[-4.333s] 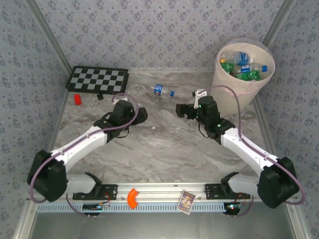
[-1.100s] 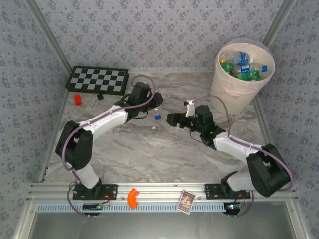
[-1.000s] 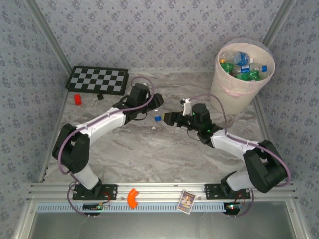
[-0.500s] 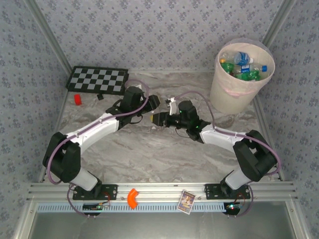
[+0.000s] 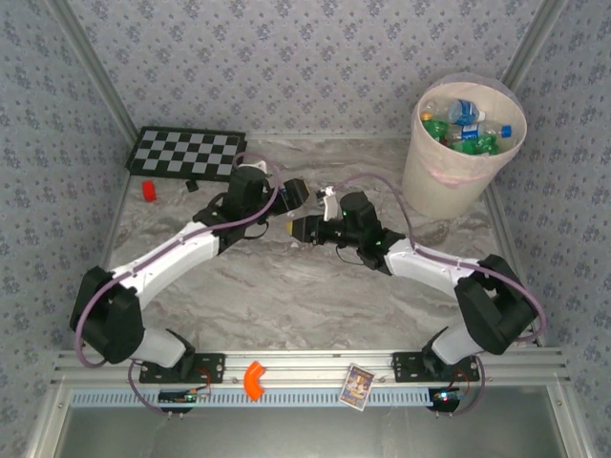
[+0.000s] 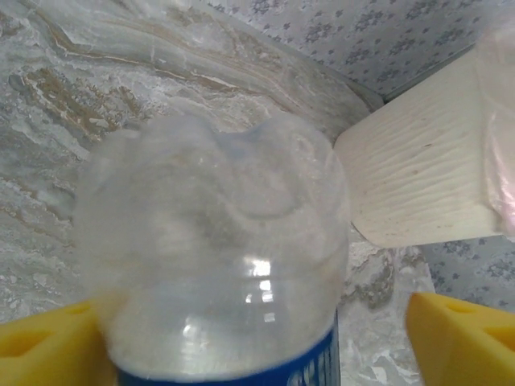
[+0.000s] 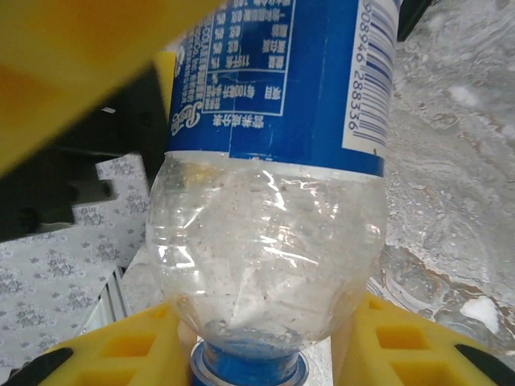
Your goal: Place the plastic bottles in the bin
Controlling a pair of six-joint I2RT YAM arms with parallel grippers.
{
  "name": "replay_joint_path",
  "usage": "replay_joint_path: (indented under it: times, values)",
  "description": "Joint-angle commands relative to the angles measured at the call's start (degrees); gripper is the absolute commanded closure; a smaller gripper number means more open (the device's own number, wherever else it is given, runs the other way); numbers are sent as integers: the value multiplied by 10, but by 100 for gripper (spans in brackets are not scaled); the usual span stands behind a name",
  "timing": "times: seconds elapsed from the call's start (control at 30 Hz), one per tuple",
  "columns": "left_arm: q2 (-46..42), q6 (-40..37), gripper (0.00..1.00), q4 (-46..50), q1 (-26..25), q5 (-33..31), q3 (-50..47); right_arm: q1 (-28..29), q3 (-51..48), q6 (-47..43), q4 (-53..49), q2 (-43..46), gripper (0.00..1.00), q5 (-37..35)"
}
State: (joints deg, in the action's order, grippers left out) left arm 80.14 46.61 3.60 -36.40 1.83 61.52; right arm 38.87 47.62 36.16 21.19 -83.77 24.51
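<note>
A clear plastic bottle (image 7: 265, 241) with a blue label and blue cap hangs between both grippers over the middle of the table. My right gripper (image 7: 261, 354) is shut on the plastic bottle's shoulder just above the cap, with a yellow pad pressed on each side. In the left wrist view the bottle's base (image 6: 217, 257) sits between the fingers of my left gripper (image 6: 253, 346), which is open; its right pad stands well clear. From above, the left gripper (image 5: 290, 197) and right gripper (image 5: 302, 227) nearly meet. The bin (image 5: 449, 181), also seen by the left wrist (image 6: 418, 185), holds several bottles (image 5: 463, 129).
A checkerboard (image 5: 186, 153) lies at the back left, with a small red block (image 5: 148, 190) in front of it. An orange piece (image 5: 253, 380) and a card (image 5: 358, 386) rest on the front rail. Walls close in the table on three sides.
The right arm reached left to the bottle held by the left gripper and closed on its cap end. The left gripper's jaws then opened wide.
</note>
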Motion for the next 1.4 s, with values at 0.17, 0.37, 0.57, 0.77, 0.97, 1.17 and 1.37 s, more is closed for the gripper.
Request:
replay_joint_path:
  times: [0.17, 0.37, 0.57, 0.77, 0.97, 1.17, 1.37]
  values:
    - [-160, -61, 0, 43, 12, -58, -21, -40, 18, -45, -111, 101, 68, -66]
    - [-250, -78, 0, 50, 24, -75, -77, -98, 42, -43, -181, 181, 68, -113]
    - [-296, -83, 0, 39, 29, -81, -136, -146, 112, -46, -273, 246, 68, -210]
    - [-317, -79, 0, 39, 29, -72, -162, -217, 187, -6, -348, 266, 67, -282]
    - [-331, -63, 0, 33, 30, -64, -187, -300, 235, 47, -364, 260, 67, -325]
    - [-349, -64, 0, 40, 30, -68, -195, -368, 292, 67, -383, 208, 67, -309]
    - [-373, -62, 0, 37, 30, -74, -208, -404, 347, 93, -418, 149, 65, -314]
